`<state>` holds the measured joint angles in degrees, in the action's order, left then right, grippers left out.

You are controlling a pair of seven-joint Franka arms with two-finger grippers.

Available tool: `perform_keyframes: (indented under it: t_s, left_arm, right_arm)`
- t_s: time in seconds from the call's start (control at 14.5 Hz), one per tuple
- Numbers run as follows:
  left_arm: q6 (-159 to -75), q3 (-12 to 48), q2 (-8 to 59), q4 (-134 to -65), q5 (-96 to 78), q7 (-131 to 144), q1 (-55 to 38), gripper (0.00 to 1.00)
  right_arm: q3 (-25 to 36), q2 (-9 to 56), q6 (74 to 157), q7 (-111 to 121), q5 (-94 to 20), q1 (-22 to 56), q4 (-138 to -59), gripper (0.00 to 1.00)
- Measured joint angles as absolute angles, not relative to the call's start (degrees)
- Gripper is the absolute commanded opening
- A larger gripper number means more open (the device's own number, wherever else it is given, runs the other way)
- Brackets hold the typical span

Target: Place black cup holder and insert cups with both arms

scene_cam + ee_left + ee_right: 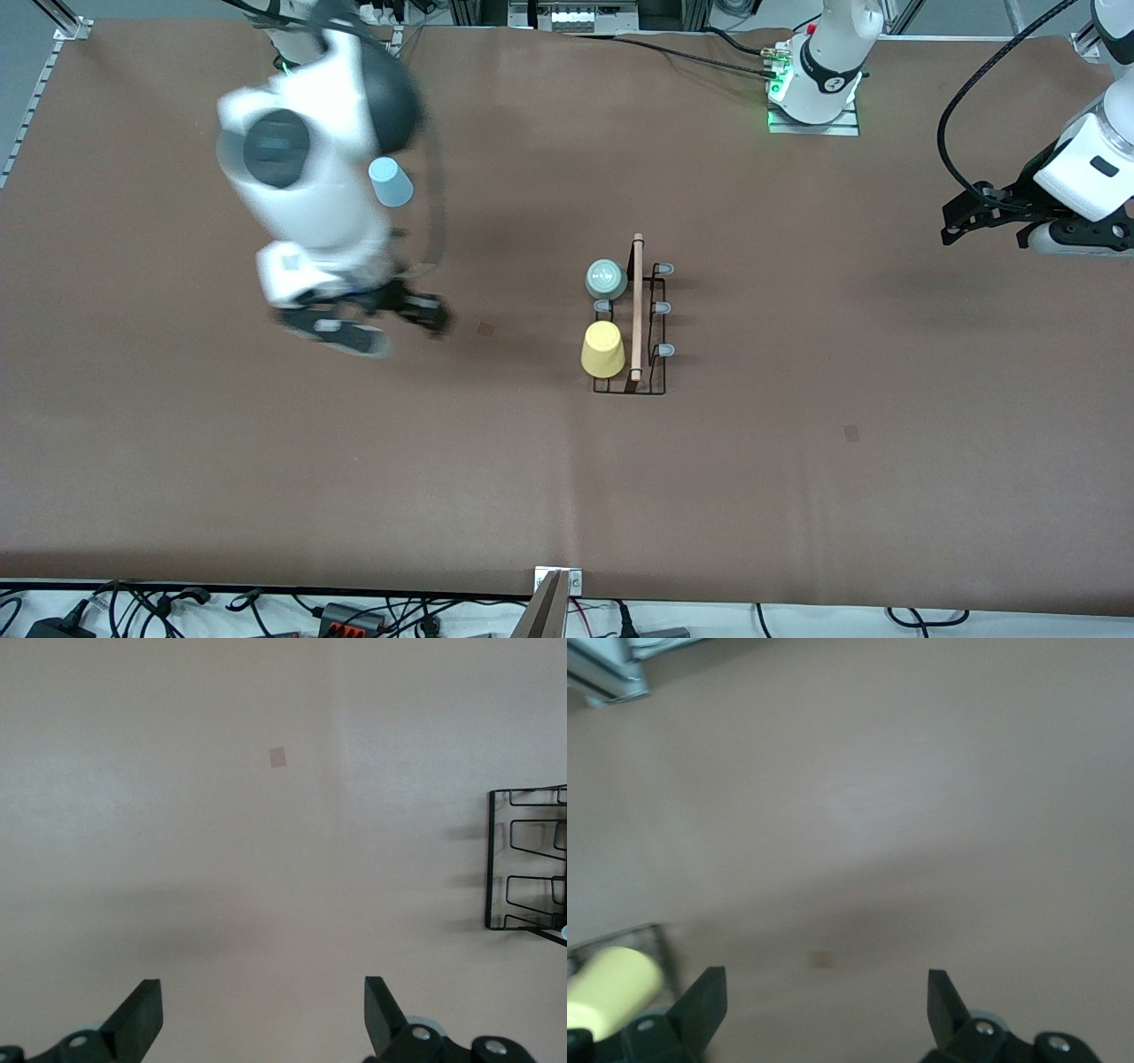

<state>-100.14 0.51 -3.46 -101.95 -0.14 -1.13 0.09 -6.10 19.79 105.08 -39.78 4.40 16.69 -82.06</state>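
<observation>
Brown table [797, 461]: black cup holder [631, 319] carries green cup [606, 278] and yellow cup [603, 349]; blue cup [391, 182] remains out, needing pickup. Right gripper [372, 321] hangs empty over the table, fingers apart; left gripper [988, 217] waits likewise.

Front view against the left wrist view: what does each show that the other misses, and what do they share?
Only the front view shows the pale green cup and yellow cup sitting on the black cup holder, the light blue cup lying on the table beside the right arm, and the open right gripper. Only the left wrist view shows the open left gripper over bare table, close up. Both show the cup holder's wire frame and the brown table.
</observation>
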Motion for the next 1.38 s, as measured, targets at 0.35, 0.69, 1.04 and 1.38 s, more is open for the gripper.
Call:
perform_keyframes:
  t_s: [0.35,0.69,1.04,1.38]
  left_arm:
    - [-100.1,0.5,-3.5,-101.9,-0.1,-1.1,0.1,1.00]
    - [-100.1,0.5,-3.5,-101.9,-0.1,-1.1,0.1,1.00]
    - [-100.1,0.5,-3.5,-101.9,-0.1,-1.1,0.1,1.00]
    - [-100.1,0.5,-3.5,-101.9,-0.1,-1.1,0.1,1.00]
  right_arm:
    - [-6.7,12.8,93.2,-15.4,4.2,1.3,-84.0,1.00]
    - [-6.8,9.0,92.1,-8.5,4.0,-9.0,-84.1,1.00]
    - [-8.0,7.1,86.1,-8.5,3.0,-8.8,-84.1,1.00]
    - [-8.8,6.9,86.3,-8.6,0.9,-7.5,-84.2,1.00]
